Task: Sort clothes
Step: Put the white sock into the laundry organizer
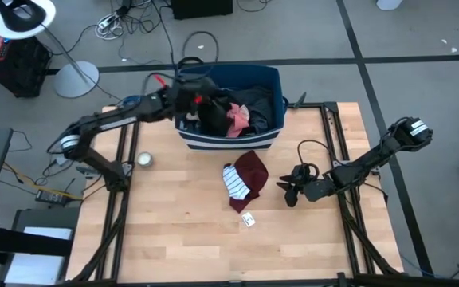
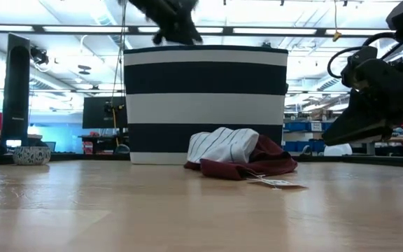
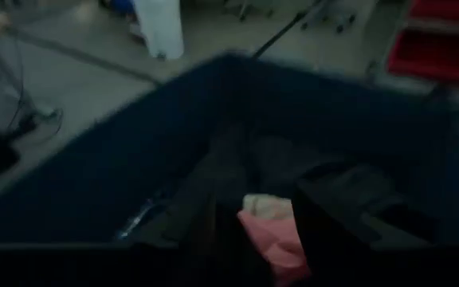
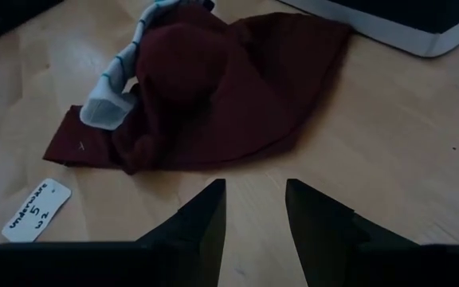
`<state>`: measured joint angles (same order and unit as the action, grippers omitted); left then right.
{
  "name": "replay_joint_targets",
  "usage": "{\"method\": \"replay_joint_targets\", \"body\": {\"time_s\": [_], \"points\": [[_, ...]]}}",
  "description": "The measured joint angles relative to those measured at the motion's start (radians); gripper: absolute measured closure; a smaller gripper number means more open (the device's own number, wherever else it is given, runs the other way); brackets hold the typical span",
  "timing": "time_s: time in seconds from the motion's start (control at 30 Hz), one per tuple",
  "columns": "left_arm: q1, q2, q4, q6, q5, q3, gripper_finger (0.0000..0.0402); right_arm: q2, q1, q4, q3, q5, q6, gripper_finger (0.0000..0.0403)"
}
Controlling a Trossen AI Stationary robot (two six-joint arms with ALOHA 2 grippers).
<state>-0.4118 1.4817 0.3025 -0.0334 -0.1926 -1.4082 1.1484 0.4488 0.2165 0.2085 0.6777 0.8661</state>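
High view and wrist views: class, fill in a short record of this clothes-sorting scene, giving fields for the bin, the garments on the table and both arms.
bin: navy and white bin, holding dark and pink clothes
on table: maroon garment with striped garment, white tag
left gripper: over the bin, jaws open
right gripper: beside the maroon garment, jaws parted, empty

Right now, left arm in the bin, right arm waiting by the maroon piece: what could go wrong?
1. The left end effector hangs open over dark clothes and a pink garment in the bin; closing may grab several at once.
2. The maroon garment overlaps the striped piece; lifting one may drag the other.
3. The paper tag lies loose near the right end effector and could be swept aside.
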Motion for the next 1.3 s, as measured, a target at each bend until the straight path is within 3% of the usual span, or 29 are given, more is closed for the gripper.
{"method": "replay_joint_targets", "body": {"time_s": [0.17,0.3,0.47,0.63,0.87,1.3], "points": [[0.084,-0.135,0.121,0.028,-0.01,-0.008,0.0229,0.0,0.0,0.006,0.0,0.0,-0.005,0.0269],[0.217,-0.183,0.276,0.008,-0.117,-0.002,0.0229,0.0,0.0,0.027,0.0,0.0,-0.005,0.0269],[0.393,-0.241,0.275,-0.044,-0.248,0.129,0.0229,0.0,0.0,0.082,0.0,-0.001,-0.003,0.0269],[0.521,-0.304,0.119,-0.149,-0.263,0.378,0.0229,-0.001,0.0,0.176,0.0,-0.055,-0.049,0.0269],[0.615,-0.391,-0.178,-0.264,-0.268,0.69,0.0229,0.037,0.0,0.301,0.009,-0.127,-0.146,0.0269],[0.665,-0.416,-0.5,-0.391,-0.284,0.992,0.0229,0.342,-0.034,0.321,0.244,-0.122,-0.417,0.0237]]}}
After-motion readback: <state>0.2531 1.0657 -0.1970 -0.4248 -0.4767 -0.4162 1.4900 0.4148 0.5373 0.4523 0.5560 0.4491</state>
